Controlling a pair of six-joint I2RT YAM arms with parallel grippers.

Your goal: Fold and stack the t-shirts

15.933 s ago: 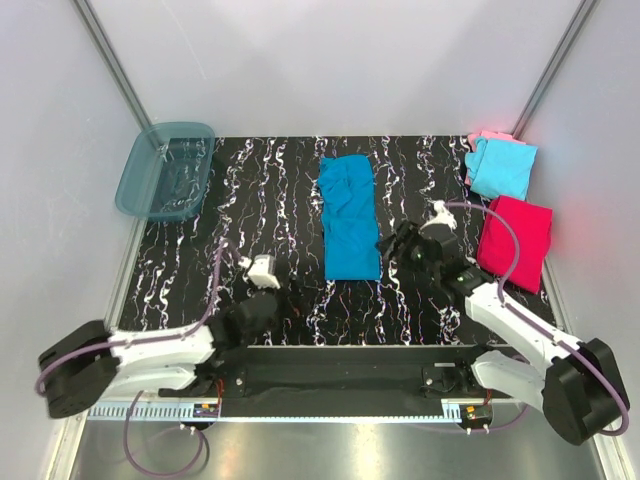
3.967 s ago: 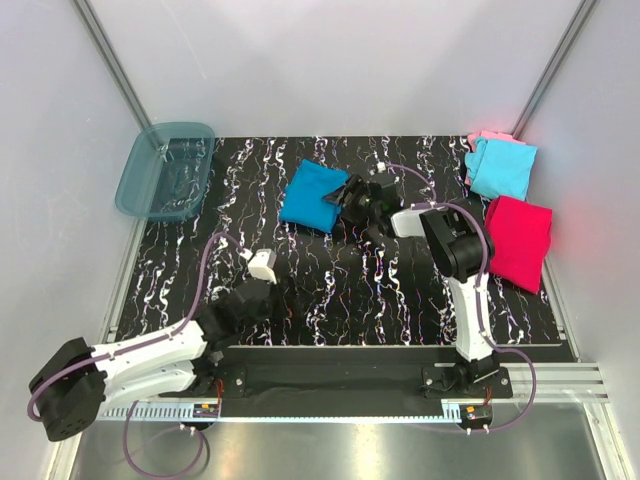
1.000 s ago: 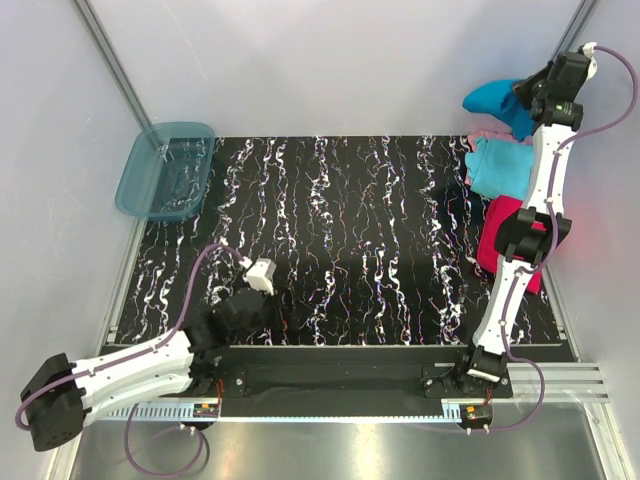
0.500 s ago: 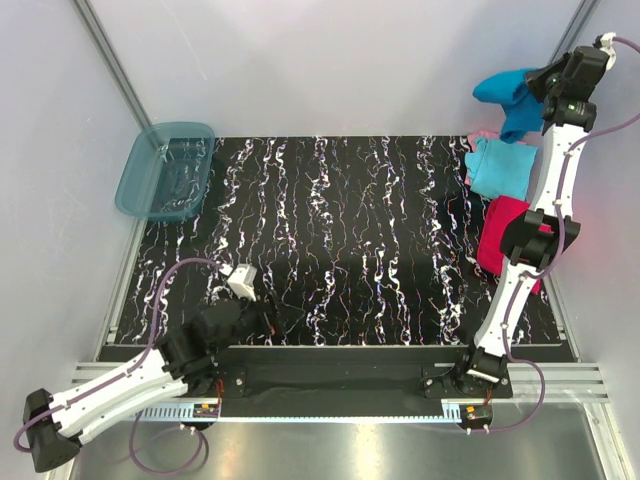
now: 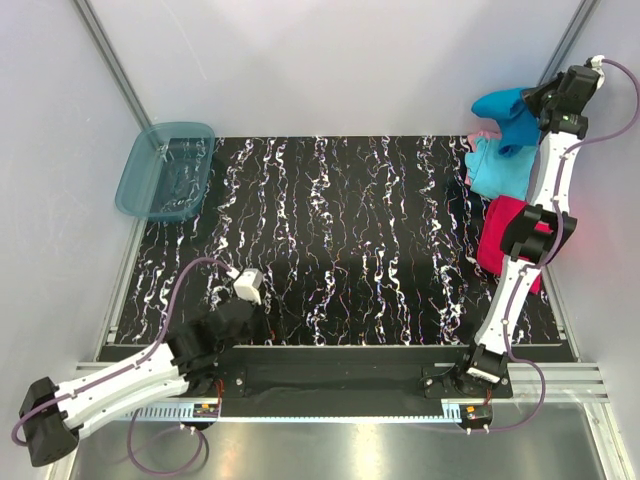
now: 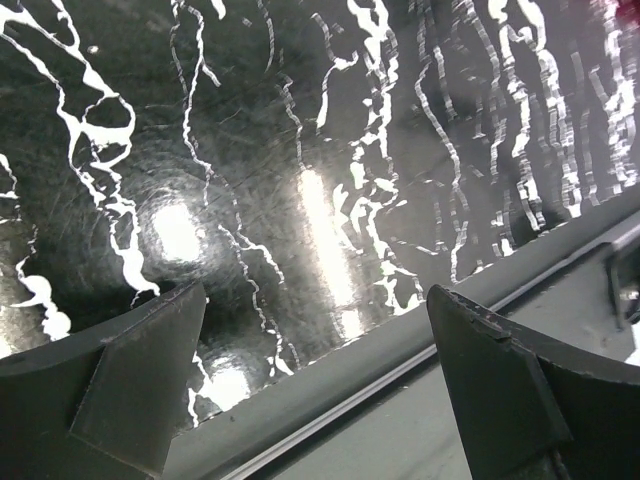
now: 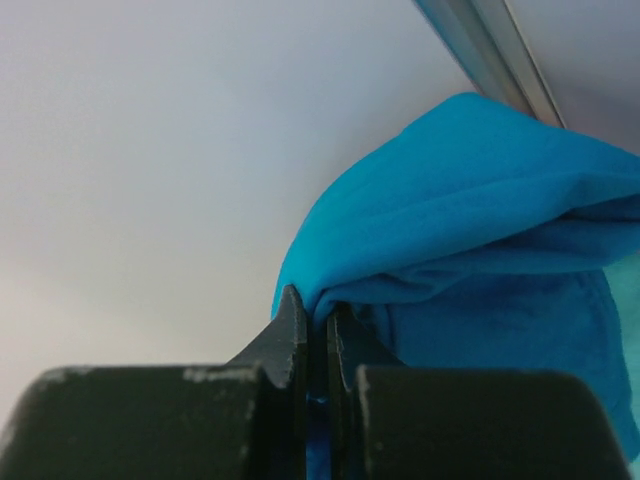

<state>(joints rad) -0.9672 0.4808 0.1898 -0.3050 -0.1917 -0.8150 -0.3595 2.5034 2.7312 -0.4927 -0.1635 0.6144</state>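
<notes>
Teal-blue t-shirt (image 5: 505, 112) is hanging bunched above the light cyan t-shirt (image 5: 498, 170) at the far right corner of the bench (image 5: 330, 220). We are pinching its fold in our right tool (image 7: 318, 318), while our left tool (image 6: 315, 290) is hovering spread wide over the near edge.

four t-shirts in all, every one far across the worktop (image 5: 330, 250) from the tub (image 5: 165, 170): one teal-blue t-shirt (image 5: 505, 110), one light cyan t-shirt (image 5: 500, 168), one magenta-red t-shirt (image 5: 512, 240) and one pale pink t-shirt (image 5: 483, 135). only a strip of the pink shows past the cyan, so it might be more than a single piece. one tub, of translucent teal plastic. one worktop, black with white veining. two robot arms: the left arm (image 5: 120, 375) on the tub's side, the right arm (image 5: 548, 170) on the side away from the tub. two purple cables, one per arm. two slanting metal posts, one behind the tub, one opposite it.
</notes>
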